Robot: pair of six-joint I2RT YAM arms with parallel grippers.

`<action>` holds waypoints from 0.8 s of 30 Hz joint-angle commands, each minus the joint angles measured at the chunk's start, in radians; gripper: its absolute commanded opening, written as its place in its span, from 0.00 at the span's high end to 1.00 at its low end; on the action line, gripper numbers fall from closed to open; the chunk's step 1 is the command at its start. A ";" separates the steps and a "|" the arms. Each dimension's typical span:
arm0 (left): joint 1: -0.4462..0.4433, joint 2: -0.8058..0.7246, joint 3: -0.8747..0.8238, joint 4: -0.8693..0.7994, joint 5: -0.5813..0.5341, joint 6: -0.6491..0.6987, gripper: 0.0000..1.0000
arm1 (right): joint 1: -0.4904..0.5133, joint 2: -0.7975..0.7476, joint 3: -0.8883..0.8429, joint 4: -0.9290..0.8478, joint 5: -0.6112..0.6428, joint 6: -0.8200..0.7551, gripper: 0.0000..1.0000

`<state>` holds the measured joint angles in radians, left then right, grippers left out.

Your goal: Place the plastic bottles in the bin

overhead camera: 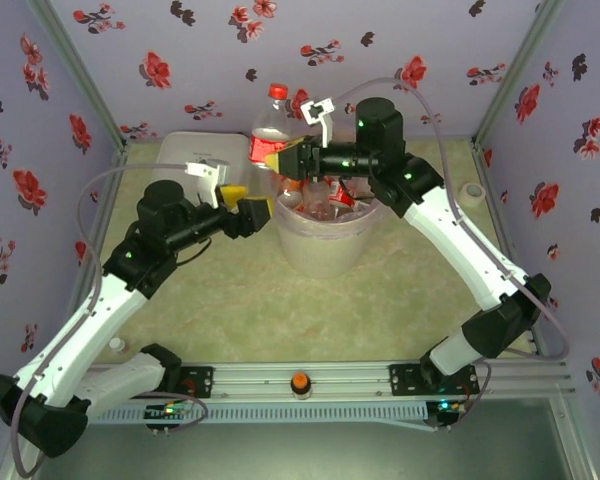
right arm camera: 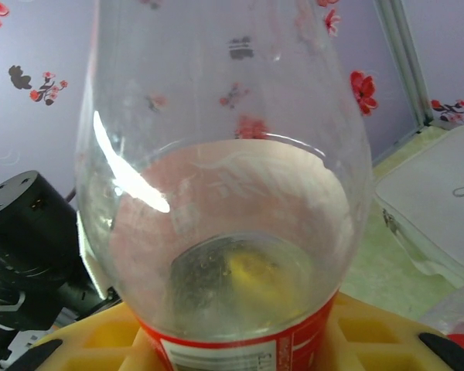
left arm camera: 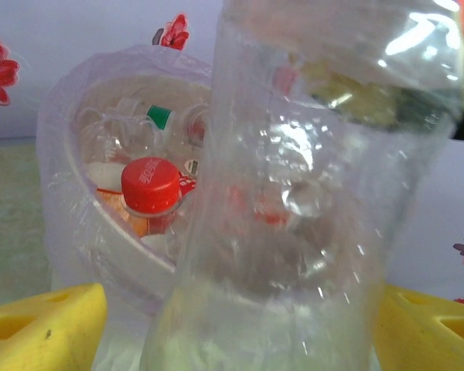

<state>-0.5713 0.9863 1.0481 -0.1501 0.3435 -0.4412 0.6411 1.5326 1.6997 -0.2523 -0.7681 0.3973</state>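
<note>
Now: large clear bottle [overhead camera: 266, 135], red cap up, long axis vertical, at the 10 o'clock edge of the bin [overhead camera: 325, 255]. The right gripper [overhead camera: 280, 160] comes in from the bottle's 3 o'clock, jaws clamped on its red label. The left gripper [overhead camera: 248, 200] sits at 7 o'clock, jaws apart either side of the body, not gripping. Several bottles [left arm camera: 150, 187] lie in the bin. Likely next: open the right jaws, then close them again.

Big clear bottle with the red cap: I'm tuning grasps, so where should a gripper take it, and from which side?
Grip the big clear bottle at its red label band, coming in level from the side. It stands upright, and the band is narrower than the bulging shoulder above, so fingers should span it. The right gripper holds it there.
</note>
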 commanded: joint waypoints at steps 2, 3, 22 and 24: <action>-0.006 0.014 0.047 0.055 0.013 0.020 0.26 | 0.006 0.013 -0.005 0.059 -0.049 0.032 0.60; -0.006 0.017 0.049 0.055 0.012 0.023 0.33 | 0.006 0.016 -0.004 0.061 -0.050 0.032 0.60; -0.028 0.055 0.130 -0.128 -0.023 0.166 0.72 | -0.088 -0.014 0.165 -0.064 0.183 -0.047 0.04; -0.040 0.062 0.138 -0.133 -0.019 0.179 0.72 | -0.089 0.013 0.204 -0.072 0.183 -0.040 0.05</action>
<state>-0.5926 1.0409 1.1469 -0.2661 0.3233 -0.3172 0.5526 1.5414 1.8442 -0.3157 -0.6334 0.3676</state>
